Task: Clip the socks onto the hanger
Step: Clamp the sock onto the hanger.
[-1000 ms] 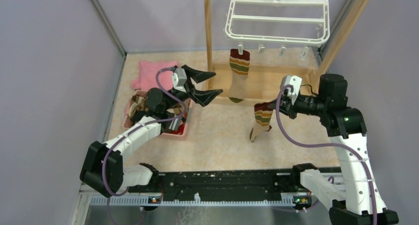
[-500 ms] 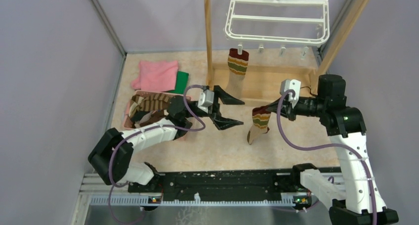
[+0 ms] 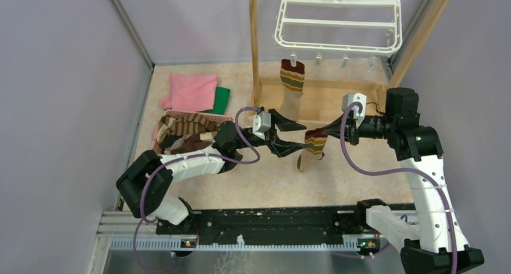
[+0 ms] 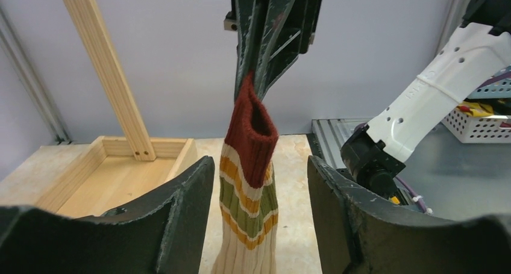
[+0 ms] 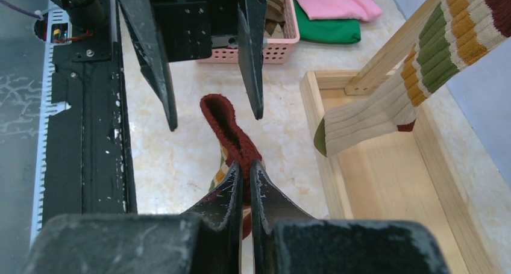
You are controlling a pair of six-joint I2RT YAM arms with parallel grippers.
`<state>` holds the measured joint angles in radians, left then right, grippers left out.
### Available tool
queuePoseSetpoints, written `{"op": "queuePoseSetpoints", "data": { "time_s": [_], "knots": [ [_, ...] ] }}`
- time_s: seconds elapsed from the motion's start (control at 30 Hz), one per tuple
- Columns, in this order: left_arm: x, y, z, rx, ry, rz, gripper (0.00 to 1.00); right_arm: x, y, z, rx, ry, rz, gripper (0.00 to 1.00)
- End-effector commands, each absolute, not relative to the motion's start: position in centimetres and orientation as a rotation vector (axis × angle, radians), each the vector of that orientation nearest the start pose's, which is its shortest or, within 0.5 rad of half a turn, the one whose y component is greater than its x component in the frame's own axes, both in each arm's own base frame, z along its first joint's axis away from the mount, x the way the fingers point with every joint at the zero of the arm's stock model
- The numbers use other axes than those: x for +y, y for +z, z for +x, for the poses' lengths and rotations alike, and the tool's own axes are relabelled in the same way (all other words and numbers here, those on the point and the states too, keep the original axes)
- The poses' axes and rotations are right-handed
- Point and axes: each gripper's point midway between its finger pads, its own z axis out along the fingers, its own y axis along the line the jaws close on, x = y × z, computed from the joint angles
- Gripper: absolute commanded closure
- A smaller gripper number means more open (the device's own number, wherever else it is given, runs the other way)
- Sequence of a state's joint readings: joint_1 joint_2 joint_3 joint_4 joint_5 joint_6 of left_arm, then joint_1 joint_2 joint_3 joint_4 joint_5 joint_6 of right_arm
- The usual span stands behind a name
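Observation:
My right gripper (image 3: pixel 325 132) is shut on the dark red cuff of a red, green and tan banded sock (image 3: pixel 314 144), which hangs above the floor; the grip shows in the right wrist view (image 5: pixel 246 165). My left gripper (image 3: pixel 295 137) is open, its jaws either side of that sock (image 4: pixel 253 183) just below the cuff, not touching it. A second banded sock (image 3: pixel 291 90) hangs from a clip on the white hanger (image 3: pixel 337 24). More striped socks (image 3: pixel 184 129) lie in the pink basket (image 3: pixel 222 159).
The wooden post frame (image 3: pixel 253 45) and its base tray (image 3: pixel 337 99) stand under the hanger. A pink cloth (image 3: pixel 191 90) and a green cloth (image 3: pixel 222 99) lie at the back left. The black rail (image 3: pixel 271 220) runs along the near edge.
My left gripper has swung from above the basket rightward to the held sock and now straddles it. My right gripper has kept hold of the sock with little movement.

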<state>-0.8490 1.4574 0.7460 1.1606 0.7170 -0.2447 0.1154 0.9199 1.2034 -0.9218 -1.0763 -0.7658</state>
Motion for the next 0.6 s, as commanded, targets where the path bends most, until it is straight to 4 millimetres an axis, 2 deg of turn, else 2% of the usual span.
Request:
{"op": "queuePoseSetpoints", "data": {
  "time_s": [0.0,0.1,0.33,0.43,0.57],
  "knots": [
    [-39.5,32.5,18.8,0.856,-1.306,0.952,0.37,16.7,32.6,19.0,1.377,0.773,-1.284,1.0],
    [-40.0,32.5,18.8,0.857,-1.32,0.953,0.43,16.7,32.6,19.0,1.378,0.78,-1.279,1.0],
    [-40.3,32.8,18.8,0.857,-1.342,0.933,0.44,16.7,32.3,19.0,1.385,0.79,-1.276,1.0],
    [-40.4,32.8,18.8,0.859,-1.352,0.928,0.5,16.7,32.1,19.0,1.388,0.792,-1.275,1.0],
    [-40.6,32.7,18.9,0.865,-1.358,0.925,0.52,16.8,32.2,19.0,1.388,0.797,-1.275,1.0]
  ]
}}
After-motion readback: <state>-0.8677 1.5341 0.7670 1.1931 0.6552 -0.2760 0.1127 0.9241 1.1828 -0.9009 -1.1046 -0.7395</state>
